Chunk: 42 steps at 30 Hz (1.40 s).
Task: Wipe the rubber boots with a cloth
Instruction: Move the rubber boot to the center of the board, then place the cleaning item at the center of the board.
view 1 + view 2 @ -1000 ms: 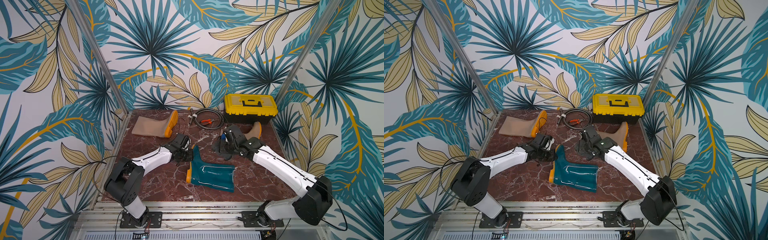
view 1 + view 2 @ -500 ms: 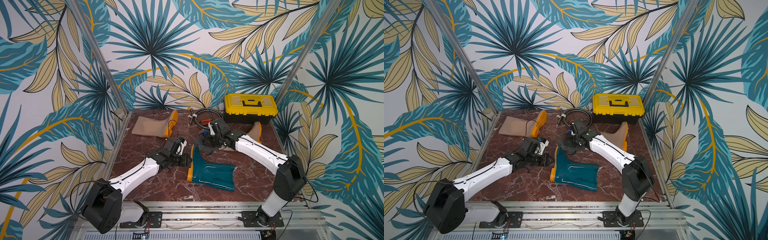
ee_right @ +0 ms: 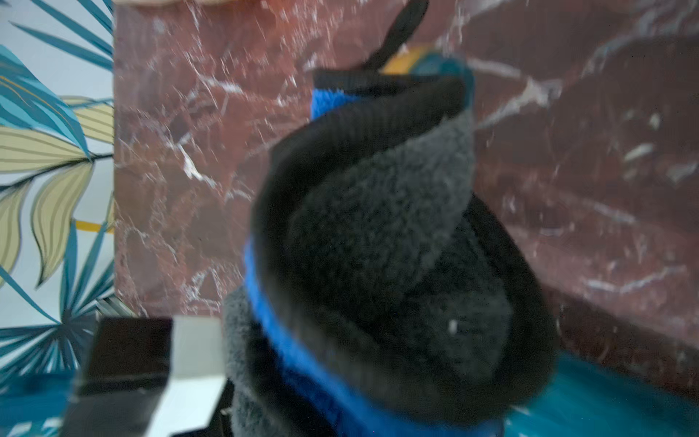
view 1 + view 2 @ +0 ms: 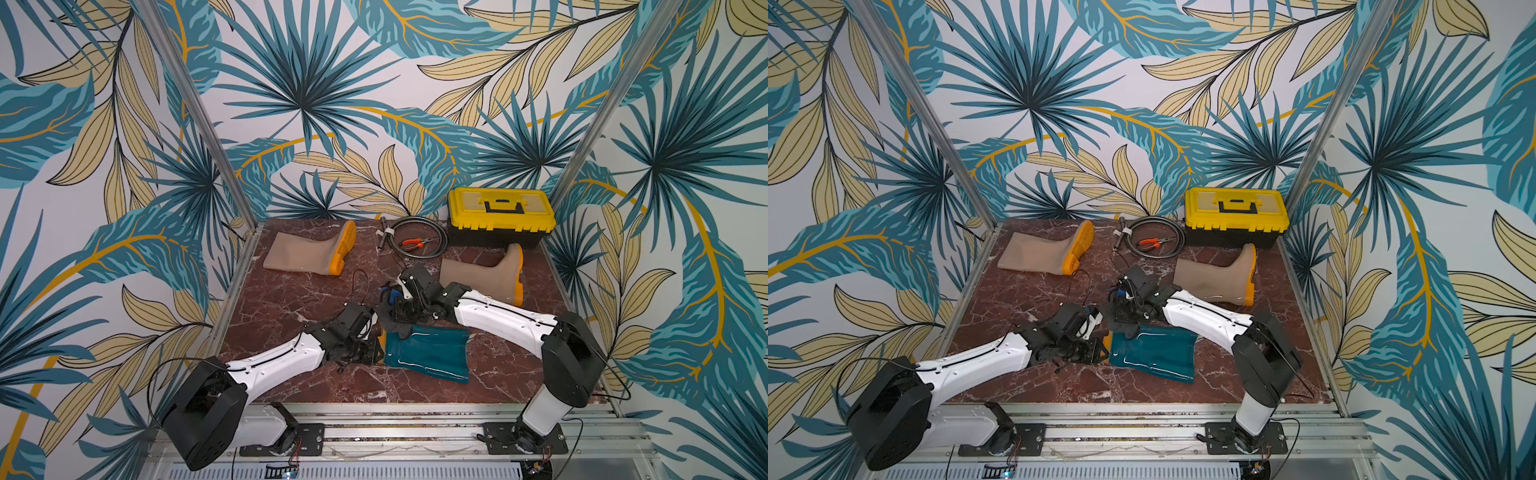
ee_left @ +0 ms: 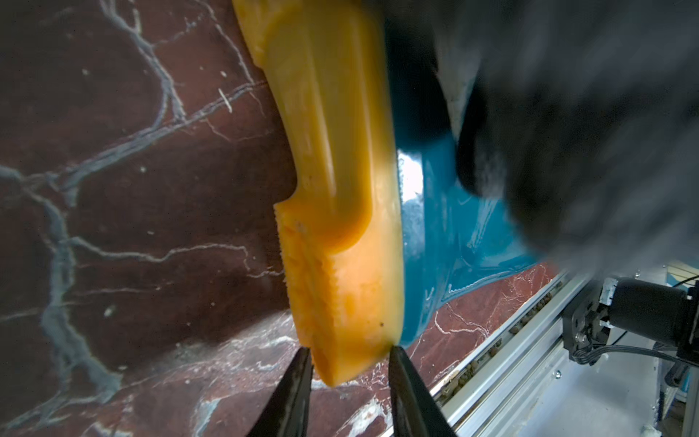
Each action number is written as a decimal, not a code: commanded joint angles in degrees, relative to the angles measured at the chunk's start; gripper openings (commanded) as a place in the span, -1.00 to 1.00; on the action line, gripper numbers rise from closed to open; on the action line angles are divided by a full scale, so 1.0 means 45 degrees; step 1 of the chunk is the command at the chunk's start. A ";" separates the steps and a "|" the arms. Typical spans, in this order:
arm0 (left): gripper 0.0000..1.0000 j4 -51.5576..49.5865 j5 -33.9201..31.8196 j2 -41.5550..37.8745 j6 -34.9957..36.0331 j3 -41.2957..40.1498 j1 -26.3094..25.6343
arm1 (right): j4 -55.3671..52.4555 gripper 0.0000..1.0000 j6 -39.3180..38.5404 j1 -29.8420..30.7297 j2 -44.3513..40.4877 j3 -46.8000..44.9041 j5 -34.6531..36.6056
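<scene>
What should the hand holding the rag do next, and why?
Probably the right hand should slide its cloth along the teal boot toward its open top. The cloth sits at the foot end, the shaft lies uncovered, and the left hand pinches the orange sole, steadying it.

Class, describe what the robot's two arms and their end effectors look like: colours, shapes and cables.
The left arm and right arm both have white shells between bulky black joint housings, with thin black cables running along them. The left end effector is black, with two dark, tapering fingers. The right end effector is black too, largely hidden.
</scene>
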 commanded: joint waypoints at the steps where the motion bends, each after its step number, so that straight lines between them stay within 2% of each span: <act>1: -0.41 0.0310 -0.0542 0.0260 -0.0339 0.0052 0.0013 | 0.0419 -1.00 0.1203 0.0884 -0.0991 -0.1447 0.0226; 6: -0.51 0.0357 -0.0620 0.0442 -0.0429 0.0203 0.0010 | 0.1110 -1.00 0.2605 0.2215 -0.1349 -0.2979 -0.0131; 10: -0.53 0.0357 -0.0582 0.0447 -0.0438 0.0252 -0.0003 | 0.0736 -1.00 0.2433 0.2397 -0.1691 -0.2858 0.0084; 13: -0.53 0.0357 -0.0550 0.0428 -0.0421 0.0271 0.0008 | -0.0665 -1.00 0.1078 0.1748 -0.1901 -0.1551 0.1089; 15: -0.53 0.0356 -0.0510 0.0456 -0.0415 0.0267 0.0012 | -0.1197 -1.00 0.0195 0.1036 -0.1619 -0.0359 0.1120; 21: -0.52 0.0348 -0.0480 0.0918 -0.0327 0.0474 0.0009 | -0.2746 -1.00 -0.1699 -0.0555 0.1310 0.3828 0.0753; 25: -0.52 0.0355 -0.0597 0.1254 -0.0361 0.0651 0.0009 | -0.2334 -1.00 -0.1322 -0.0633 0.1977 0.3606 0.0377; 30: -0.51 0.0357 -0.0648 0.1640 -0.0290 0.0760 0.0014 | -0.0765 -1.00 0.0132 -0.0267 0.0355 0.0342 -0.0277; 32: -0.50 0.0357 -0.0809 0.1750 -0.0209 0.0689 0.0035 | -0.1056 -1.00 0.0289 -0.0238 -0.0817 -0.0590 0.0009; 34: -0.40 0.0337 -0.0733 0.1612 -0.0226 0.0661 0.0181 | -0.2392 -1.00 -0.0477 -0.0496 -0.2215 -0.0735 0.1020; 37: -0.12 -0.0189 -0.1192 0.0951 0.0506 0.0952 0.0221 | -0.5103 -1.00 -0.1368 -0.1696 -0.3970 -0.0831 0.3636; 38: -0.05 -0.0616 -0.1380 0.0779 0.0906 0.1306 0.0239 | -0.5568 -1.00 -0.1407 -0.2360 -0.4480 -0.1188 0.4040; 42: 0.19 -0.2607 -0.2578 0.0374 0.2060 0.3142 0.0231 | -0.6474 -1.00 -0.1620 -0.4494 -0.6256 -0.2523 0.4078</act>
